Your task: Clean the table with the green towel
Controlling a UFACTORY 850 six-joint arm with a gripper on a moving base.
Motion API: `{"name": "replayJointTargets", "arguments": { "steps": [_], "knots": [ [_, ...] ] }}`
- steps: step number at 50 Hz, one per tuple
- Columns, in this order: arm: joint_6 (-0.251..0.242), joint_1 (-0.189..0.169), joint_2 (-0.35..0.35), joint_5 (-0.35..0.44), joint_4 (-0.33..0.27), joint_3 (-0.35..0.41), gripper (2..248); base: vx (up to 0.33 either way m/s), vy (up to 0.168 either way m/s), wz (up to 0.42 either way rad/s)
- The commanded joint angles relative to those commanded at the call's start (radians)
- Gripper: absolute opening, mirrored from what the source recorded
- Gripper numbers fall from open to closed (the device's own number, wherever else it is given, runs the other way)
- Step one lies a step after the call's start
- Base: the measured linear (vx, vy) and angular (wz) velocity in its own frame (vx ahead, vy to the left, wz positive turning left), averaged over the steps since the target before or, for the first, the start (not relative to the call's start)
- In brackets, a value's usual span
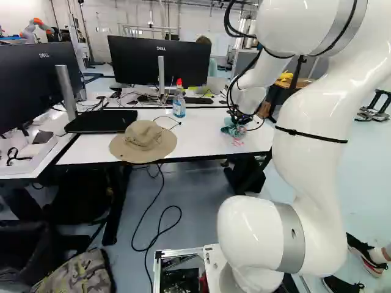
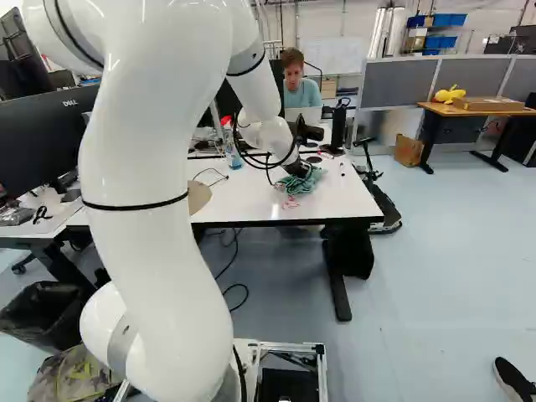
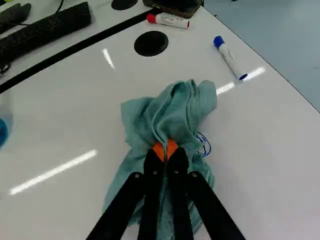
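Note:
In the right base view my gripper (image 2: 296,166) is low over the white table (image 2: 243,201), at the green towel (image 2: 305,182). Seen from the wrist, the gripper (image 3: 165,151) is shut on a fold of the towel (image 3: 175,114), its orange pads pinching the cloth. The towel lies bunched on the tabletop, spreading ahead of and under the fingers. Blue pen marks (image 3: 204,145) show beside the towel's edge. Red scribbles (image 2: 291,203) are on the table close to the towel, on the side nearer the base. What lies beneath the cloth is hidden.
A hat (image 1: 143,140), spray bottle (image 1: 179,101) and keyboard (image 1: 101,121) occupy the table. Beyond the towel are a blue-capped marker (image 3: 231,59), a red-capped marker (image 3: 169,20) and a black disc (image 3: 151,43). Monitors (image 1: 160,61) stand behind. Another robot (image 1: 35,27) is far left.

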Motion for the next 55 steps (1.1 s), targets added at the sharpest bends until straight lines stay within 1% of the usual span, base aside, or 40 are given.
{"name": "replayJointTargets", "arguments": {
  "steps": [13, 26, 38, 47, 55],
  "knots": [
    [0.0, -0.039, 0.014, 0.0, 0.0, 0.018, 27, 0.0, 0.0, 0.0],
    [0.0, -0.078, 0.0, 0.0, 0.0, 0.0, 27, 0.0, 0.0, 0.0],
    [0.0, -0.11, -0.025, 0.0, 0.0, -0.031, 27, 0.0, 0.0, 0.0],
    [0.0, -0.124, -0.06, 0.0, 0.0, -0.074, 27, 0.0, 0.0, 0.0],
    [0.0, -0.119, -0.091, 0.0, 0.0, -0.114, 27, 0.0, 0.0, 0.0]
  ]
}}
